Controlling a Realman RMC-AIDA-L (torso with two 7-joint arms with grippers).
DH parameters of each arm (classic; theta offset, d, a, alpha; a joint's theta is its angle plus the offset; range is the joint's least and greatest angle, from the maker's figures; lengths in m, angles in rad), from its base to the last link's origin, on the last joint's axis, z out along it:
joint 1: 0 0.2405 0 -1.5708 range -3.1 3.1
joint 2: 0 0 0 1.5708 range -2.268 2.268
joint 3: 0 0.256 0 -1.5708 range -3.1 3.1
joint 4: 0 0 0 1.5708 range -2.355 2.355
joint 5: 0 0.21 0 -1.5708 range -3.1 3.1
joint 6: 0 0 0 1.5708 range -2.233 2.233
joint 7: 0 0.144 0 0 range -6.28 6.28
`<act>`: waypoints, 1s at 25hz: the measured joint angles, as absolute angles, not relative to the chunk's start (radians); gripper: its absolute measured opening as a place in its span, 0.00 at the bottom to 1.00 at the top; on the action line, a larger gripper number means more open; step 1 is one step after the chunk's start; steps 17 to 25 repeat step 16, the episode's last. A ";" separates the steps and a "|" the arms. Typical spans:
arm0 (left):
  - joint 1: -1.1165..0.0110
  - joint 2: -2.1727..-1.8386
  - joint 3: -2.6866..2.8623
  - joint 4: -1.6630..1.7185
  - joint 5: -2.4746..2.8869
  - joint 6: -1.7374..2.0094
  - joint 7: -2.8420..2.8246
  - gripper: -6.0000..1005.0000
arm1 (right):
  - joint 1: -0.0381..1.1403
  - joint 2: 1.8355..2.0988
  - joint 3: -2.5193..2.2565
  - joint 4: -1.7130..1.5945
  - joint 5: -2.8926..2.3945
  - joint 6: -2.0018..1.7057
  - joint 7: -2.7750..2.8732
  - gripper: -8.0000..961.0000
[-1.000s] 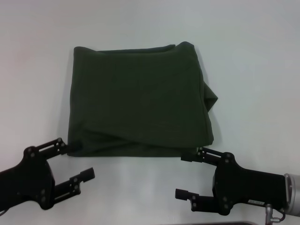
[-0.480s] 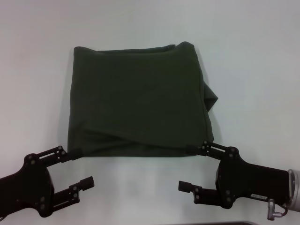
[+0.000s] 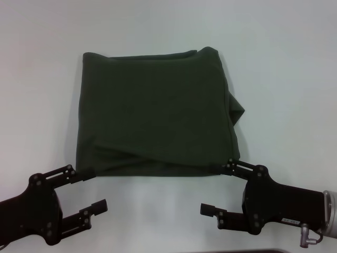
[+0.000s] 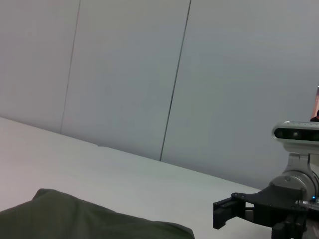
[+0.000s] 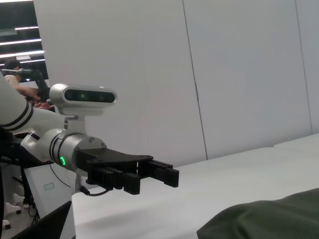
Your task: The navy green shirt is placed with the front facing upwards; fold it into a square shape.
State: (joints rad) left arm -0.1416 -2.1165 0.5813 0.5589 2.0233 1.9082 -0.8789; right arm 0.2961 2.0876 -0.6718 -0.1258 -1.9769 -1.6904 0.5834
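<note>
The navy green shirt point(image 3: 155, 113) lies folded into a rough rectangle on the white table, plain dark green side up, with a small flap sticking out on its right side. My left gripper point(image 3: 90, 188) is open at the shirt's near-left corner, its farther finger above the hem. At the near-right corner my right gripper point(image 3: 213, 188) is open too, its farther finger above the near edge. Nothing sits between either pair of fingers. The left wrist view shows the shirt point(image 4: 84, 219) and the right gripper point(image 4: 234, 216). The right wrist view shows the shirt point(image 5: 269, 219) and the left gripper point(image 5: 149, 174).
The white table point(image 3: 284, 68) surrounds the shirt on all sides. Pale wall panels point(image 4: 124, 74) stand behind the table in the wrist views. Beyond the wall, at the edge of the right wrist view, a person point(image 5: 15, 69) is partly visible.
Over the last second the right gripper barely moved. The left gripper shifted slightly nearer and to the right. The shirt has not moved.
</note>
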 joint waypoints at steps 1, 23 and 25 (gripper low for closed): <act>-0.141 -2.117 0.581 0.559 2.023 1.908 -0.879 0.64 | 0.296 2.088 -0.672 -0.126 -1.977 -1.690 0.583 0.86; -0.145 -2.117 0.583 0.561 2.023 1.908 -0.877 0.64 | 0.304 2.088 -0.670 -0.126 -1.977 -1.687 0.585 0.86; -0.145 -2.117 0.583 0.561 2.023 1.908 -0.877 0.64 | 0.304 2.088 -0.670 -0.126 -1.977 -1.687 0.585 0.86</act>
